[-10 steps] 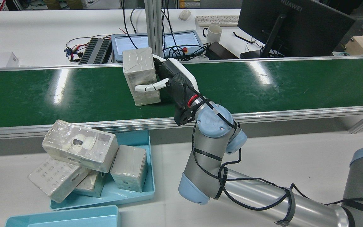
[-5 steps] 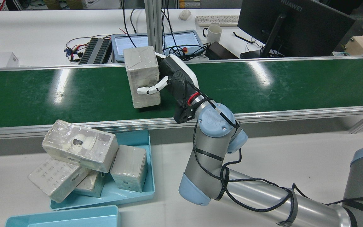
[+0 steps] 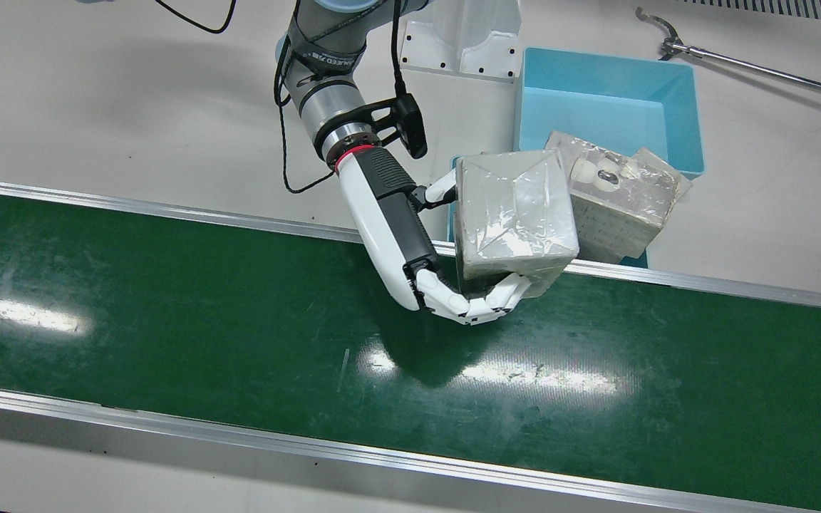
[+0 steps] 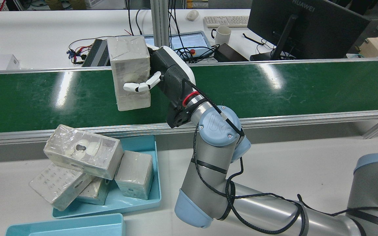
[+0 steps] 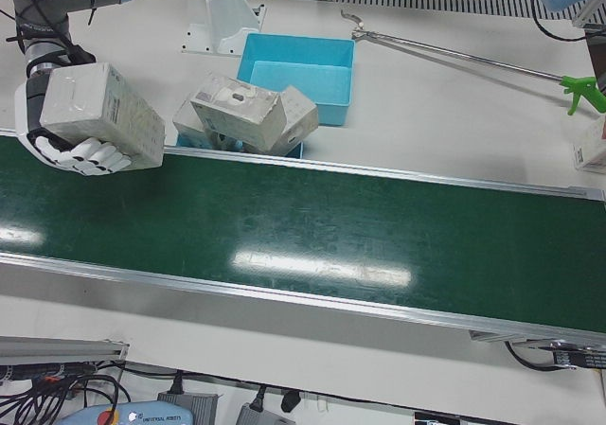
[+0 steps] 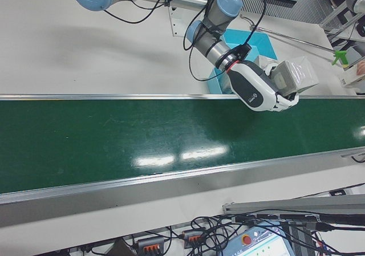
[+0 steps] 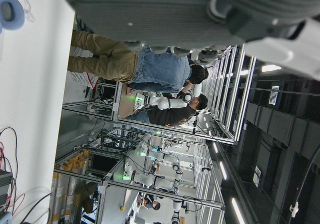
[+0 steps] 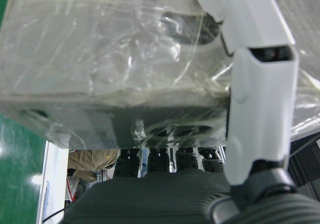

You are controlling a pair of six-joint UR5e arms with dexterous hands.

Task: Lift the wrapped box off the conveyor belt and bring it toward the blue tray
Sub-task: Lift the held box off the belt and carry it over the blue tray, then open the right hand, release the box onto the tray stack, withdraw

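My right hand (image 4: pixel 162 78) is shut on the wrapped box (image 4: pixel 130 72), a pale block in clear film, and holds it upright above the green conveyor belt (image 4: pixel 274 88). From the front, the box (image 3: pixel 514 214) hangs over the belt's far rail beside the hand (image 3: pixel 396 235), fingers (image 3: pixel 482 303) curled under it. The blue tray (image 4: pixel 139 203) lies just beyond the rail, below and left of the box in the rear view. The box (image 8: pixel 125 49) fills the right hand view. The left hand view shows people and other robots in the lab, and part of the left hand (image 7: pixel 200 4).
Several wrapped boxes (image 4: pixel 84 152) are piled in and over the blue tray. A deeper blue bin (image 3: pixel 606 107) stands beside it. A long grabber tool (image 5: pixel 454 51) lies on the table. A monitor (image 4: pixel 304 29) and mug (image 4: pixel 222 34) sit behind the belt.
My right hand has lifted the wrapped box off the belt and swung it left in the rear view, toward the tray side. The grip has stayed closed.
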